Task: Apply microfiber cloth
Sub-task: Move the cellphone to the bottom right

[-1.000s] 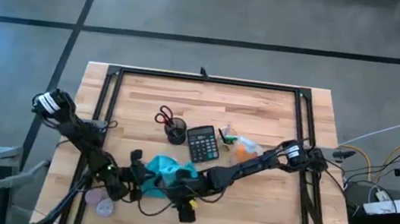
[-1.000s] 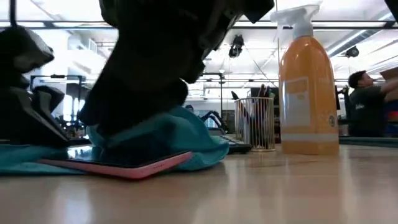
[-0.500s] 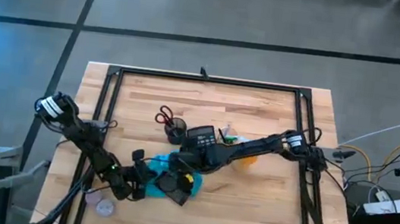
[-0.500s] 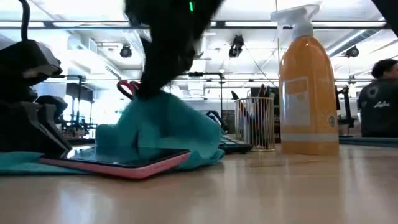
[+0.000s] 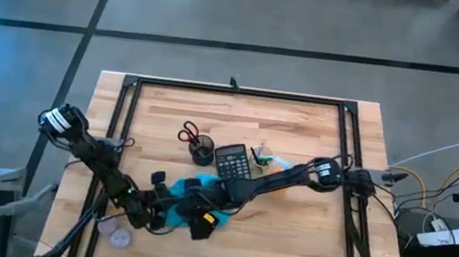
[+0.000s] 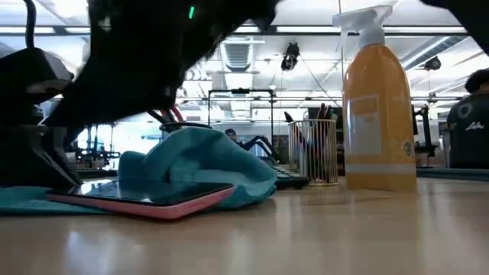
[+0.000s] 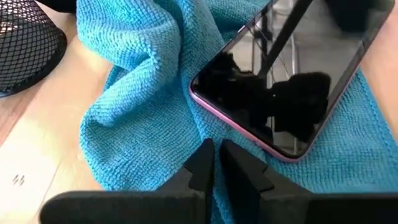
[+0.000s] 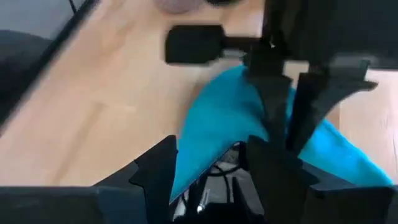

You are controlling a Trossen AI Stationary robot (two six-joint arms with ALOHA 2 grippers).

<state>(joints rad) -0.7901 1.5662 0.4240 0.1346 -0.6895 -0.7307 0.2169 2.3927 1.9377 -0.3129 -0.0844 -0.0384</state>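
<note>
Both pincers meet at the microfiber cloth (image 5: 175, 203): left gripper (image 7: 214, 163) pinches its edge. Right gripper (image 8: 208, 163), spread, hovers directly above the phone (image 7: 283, 81).

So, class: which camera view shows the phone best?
The left wrist view: the phone lies on the microfiber cloth, dark screen and pink edge clear. The low view shows its edge; the high and right wrist views don't show it clearly.

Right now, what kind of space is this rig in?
Probably an open lab or workshop. The wooden table stands on a bare concrete floor, the low view shows ceiling strip lights and a person working in the background.
</note>
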